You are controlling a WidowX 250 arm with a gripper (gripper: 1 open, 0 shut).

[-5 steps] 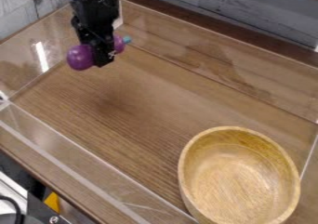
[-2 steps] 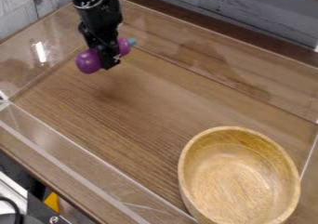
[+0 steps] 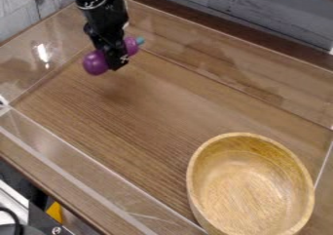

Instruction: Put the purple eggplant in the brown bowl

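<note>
The purple eggplant [image 3: 96, 62] is small and glossy, with its teal stem cap pointing right. It hangs a little above the wooden tabletop at the upper left. My black gripper [image 3: 109, 52] points steeply down and is shut on the eggplant, its fingers clamped across the middle. The brown bowl [image 3: 251, 183] is a wide light wooden bowl with a thick rim, standing at the lower right, far from the gripper, with nothing inside it.
Clear plastic walls [image 3: 78, 185] fence the wooden table [image 3: 169, 102] on the left, front and back. A grey plank wall [image 3: 260, 10] runs behind. Dark equipment [image 3: 16, 215] sits below the front left corner.
The gripper with the eggplant has shifted slightly right and down in the picture. The bowl has not moved.
</note>
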